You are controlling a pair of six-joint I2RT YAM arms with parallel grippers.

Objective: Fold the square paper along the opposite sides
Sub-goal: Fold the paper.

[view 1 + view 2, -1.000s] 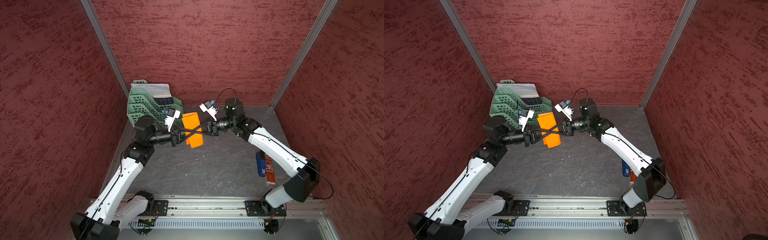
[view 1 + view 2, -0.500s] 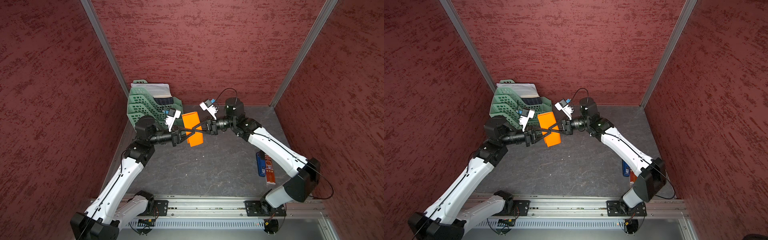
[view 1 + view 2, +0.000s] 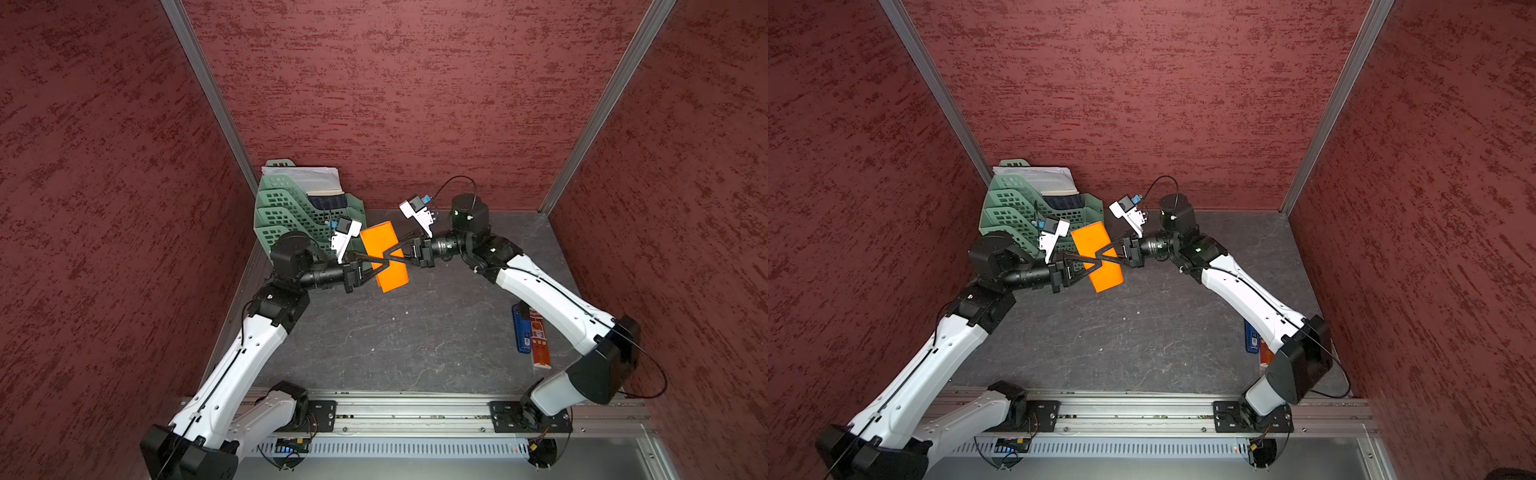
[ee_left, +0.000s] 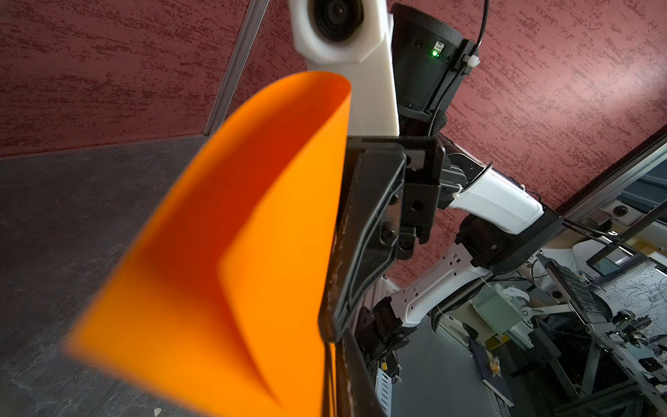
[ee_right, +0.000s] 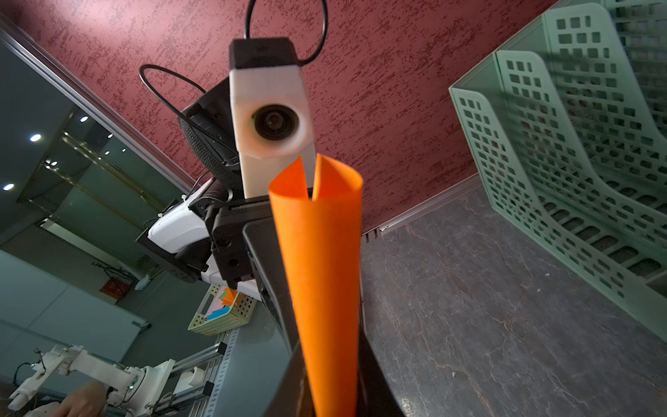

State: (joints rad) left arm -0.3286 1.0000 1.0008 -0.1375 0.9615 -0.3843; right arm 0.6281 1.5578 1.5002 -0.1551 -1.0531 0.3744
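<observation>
The square paper (image 3: 379, 237) (image 3: 1094, 239) is bright orange and hangs in the air at the back of the table, bent over into a loop. My left gripper (image 3: 384, 262) reaches in from the left and my right gripper (image 3: 380, 259) from the right, with their fingers crossing over the sheet. The left wrist view shows the paper (image 4: 234, 234) curling away from my left gripper (image 4: 334, 361), which is shut on its edges. In the right wrist view the looped paper (image 5: 321, 252) stands pinched in my right gripper (image 5: 330, 364), its two free edges nearly meeting at the far end.
Stacked green file trays (image 3: 286, 208) holding white sheets (image 3: 303, 178) stand at the back left, close behind the left gripper. A blue item (image 3: 521, 328) and an orange-red one (image 3: 540, 340) lie at the right under my right arm. A metal rail (image 3: 415, 411) runs along the front.
Almost nothing differs. The paper and the two crossed grippers have shifted only slightly and hold the same pose.
</observation>
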